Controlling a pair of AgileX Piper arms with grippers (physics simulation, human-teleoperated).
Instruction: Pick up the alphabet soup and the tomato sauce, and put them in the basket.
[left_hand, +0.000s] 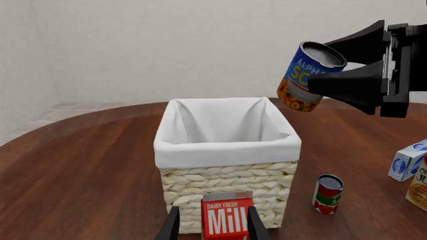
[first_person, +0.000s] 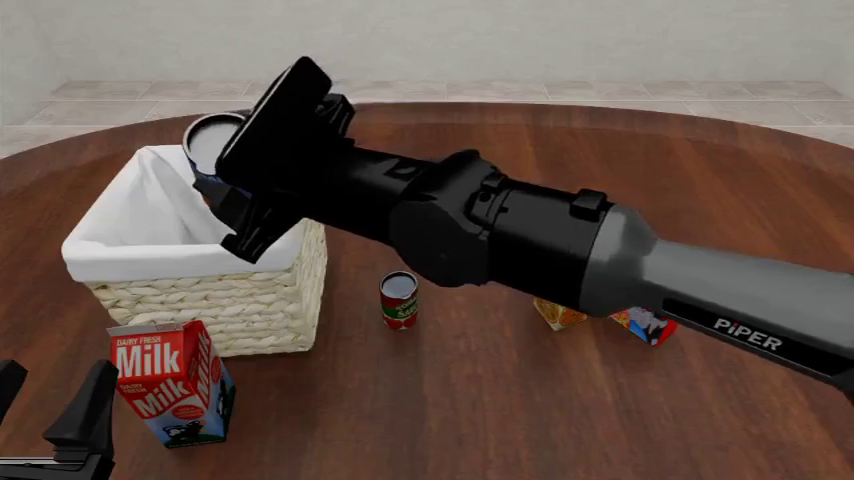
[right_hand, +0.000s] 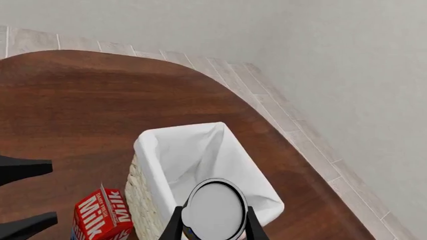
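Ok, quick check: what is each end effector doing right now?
Left end effector: open, holding nothing.
Right end effector: closed on the soup can, above the basket.

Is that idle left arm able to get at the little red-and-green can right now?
Probably not directly. The left gripper hangs open right behind the milk carton, with the basket beyond it, while the tomato sauce stands to the basket's right. It would likely have to swing around the carton first.

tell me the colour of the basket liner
White, plain cloth folded over the basket rim; the liner shows best in the left wrist view.
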